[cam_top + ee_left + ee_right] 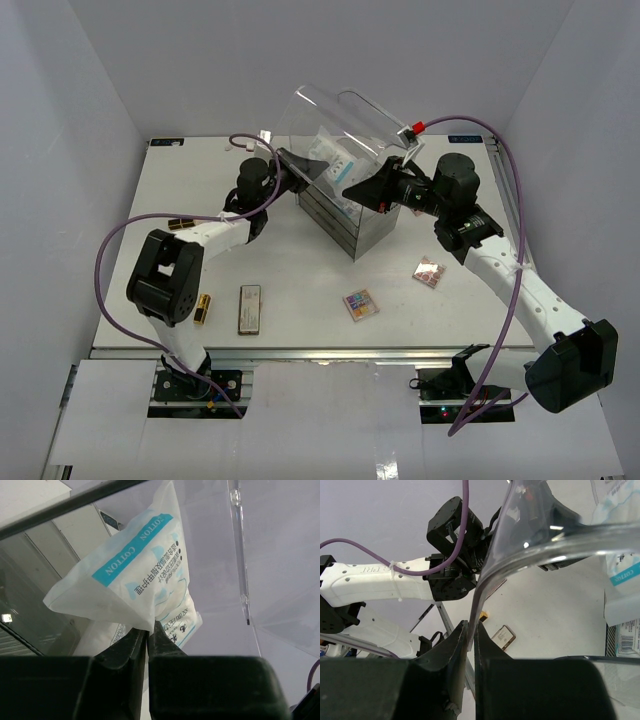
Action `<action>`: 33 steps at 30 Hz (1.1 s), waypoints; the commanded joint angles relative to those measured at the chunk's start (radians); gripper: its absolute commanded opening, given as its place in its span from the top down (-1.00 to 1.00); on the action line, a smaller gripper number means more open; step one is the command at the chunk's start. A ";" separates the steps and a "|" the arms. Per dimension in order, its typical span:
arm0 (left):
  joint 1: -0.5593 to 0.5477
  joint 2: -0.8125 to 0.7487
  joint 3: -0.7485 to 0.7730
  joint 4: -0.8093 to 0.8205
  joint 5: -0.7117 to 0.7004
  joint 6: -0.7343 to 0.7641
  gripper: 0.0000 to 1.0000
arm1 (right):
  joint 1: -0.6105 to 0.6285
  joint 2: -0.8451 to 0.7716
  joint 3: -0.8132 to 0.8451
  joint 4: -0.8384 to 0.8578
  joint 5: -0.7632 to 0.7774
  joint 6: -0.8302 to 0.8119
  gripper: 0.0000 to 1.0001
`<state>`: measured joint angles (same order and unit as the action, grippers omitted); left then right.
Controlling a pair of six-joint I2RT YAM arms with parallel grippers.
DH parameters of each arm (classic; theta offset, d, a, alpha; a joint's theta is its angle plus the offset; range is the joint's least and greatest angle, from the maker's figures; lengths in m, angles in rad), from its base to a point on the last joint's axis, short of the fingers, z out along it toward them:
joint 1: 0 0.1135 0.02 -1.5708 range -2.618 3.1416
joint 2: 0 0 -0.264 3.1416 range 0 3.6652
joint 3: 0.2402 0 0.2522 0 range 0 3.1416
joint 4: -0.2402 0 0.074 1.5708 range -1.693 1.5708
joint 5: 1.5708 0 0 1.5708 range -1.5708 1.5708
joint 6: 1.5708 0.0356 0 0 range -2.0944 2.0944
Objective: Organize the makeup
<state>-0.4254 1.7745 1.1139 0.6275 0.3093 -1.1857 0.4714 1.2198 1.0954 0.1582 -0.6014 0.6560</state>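
Over the box, the left gripper pinches one sachet at its corner; the right gripper seemingly clamps the lid.

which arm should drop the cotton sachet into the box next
Left: the left end effector pinches the sachet at the open box, while the right end effector is clamped on the raised clear lid, propping it open.

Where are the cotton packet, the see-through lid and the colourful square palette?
cotton packet (131, 550): left wrist view, on its blue COTTON stripe.
see-through lid (560, 547): right wrist view, on its thick curved rim.
colourful square palette (360, 304): top view, on the middle of its colour squares.
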 commanded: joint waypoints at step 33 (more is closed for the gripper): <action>0.025 -0.557 -0.559 -0.192 -0.043 0.100 -0.96 | -0.019 -0.061 -0.030 0.123 0.002 -0.020 0.73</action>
<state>-0.4634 1.3639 0.6930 0.4804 0.2736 -1.1119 0.4553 1.1962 1.0764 0.1679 -0.5998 0.6701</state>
